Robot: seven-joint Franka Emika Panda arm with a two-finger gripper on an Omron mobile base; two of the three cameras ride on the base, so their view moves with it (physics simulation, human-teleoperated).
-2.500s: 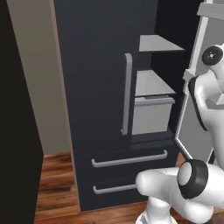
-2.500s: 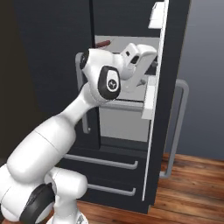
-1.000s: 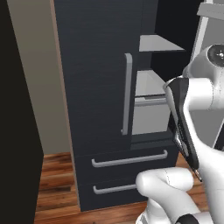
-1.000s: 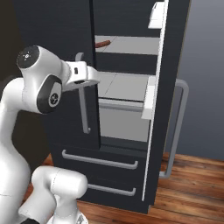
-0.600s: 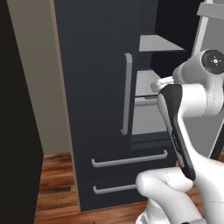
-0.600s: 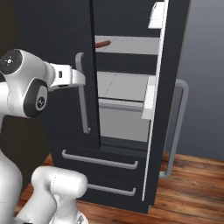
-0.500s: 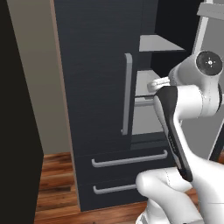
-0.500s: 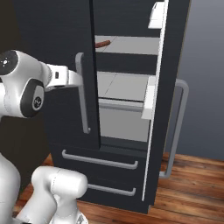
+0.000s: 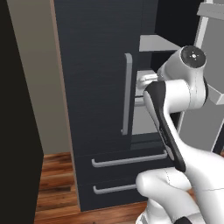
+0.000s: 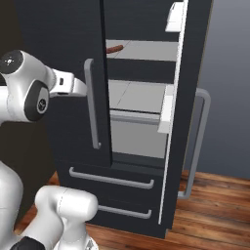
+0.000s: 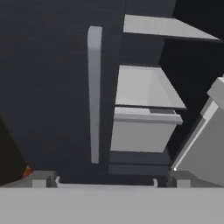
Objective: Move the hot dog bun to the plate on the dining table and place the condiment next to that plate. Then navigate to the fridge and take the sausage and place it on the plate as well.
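One sausage (image 10: 115, 49), reddish-brown, lying on the upper shelf (image 10: 146, 50) inside the open fridge (image 10: 141, 117), above and beyond the jaws, well apart from them. One gripper (image 11: 106, 180), jaws spread wide and holding nothing, aimed at the fridge front; in the right base view seen just beside the left door's handle (image 10: 91, 103), on its near side. Two doors: left door (image 9: 96, 78) closed and dark, standing between the jaws and the left part of the interior; right door (image 10: 190, 107) swung open, edge-on to the right of the jaws, carrying two pale door bins (image 10: 167, 114) and one long grey handle (image 10: 197, 146). Two shelves visible ahead of the jaws in the hand view, the upper one (image 11: 166, 28) and a lower one (image 11: 144, 87), with one pale crisper drawer (image 11: 141, 133) beneath. Two freezer drawers (image 10: 110, 195) below the jaws, each with one horizontal bar handle (image 10: 111, 179). One wooden floor (image 10: 210, 215) below; one beige wall (image 9: 37, 74) to the left of the fridge.
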